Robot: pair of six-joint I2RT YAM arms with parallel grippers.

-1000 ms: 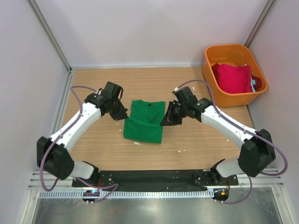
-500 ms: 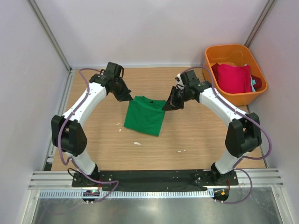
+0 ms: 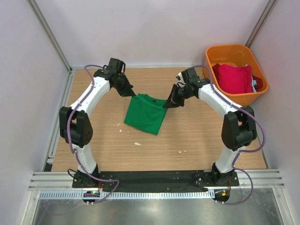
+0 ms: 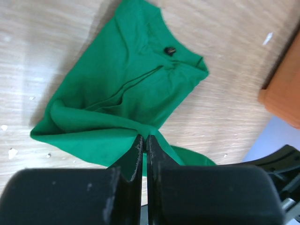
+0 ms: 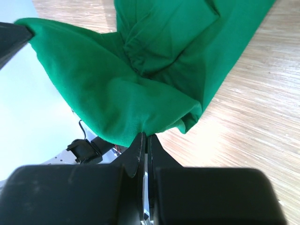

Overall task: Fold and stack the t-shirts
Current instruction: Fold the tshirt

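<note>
Pinching the green t-shirt (image 3: 146,115) by its far corners, left gripper (image 3: 133,94) and right gripper (image 3: 166,105) hold it mid-table (image 3: 201,136); light, limp cloth probably sags, so corner grips suit.

Top view: far corners of the green shirt (image 3: 146,115) are hidden under the left gripper (image 3: 133,95) & right gripper (image 3: 166,105), both too small/dark there to make out the jaws, and the white specks (image 3: 138,144) nr the shirt are too tiny to ID. In the orange bin (image 3: 211,70), far right, the red shirt (image 3: 233,78) covers nearly all the teal shirt (image 3: 254,85), w/ only a sliver showing. Left wrist view: bin cut off by right edge, gripper body blurred; right wrist view: green shirt cut off at top, pinched bit lost btwn the fingers.
</note>
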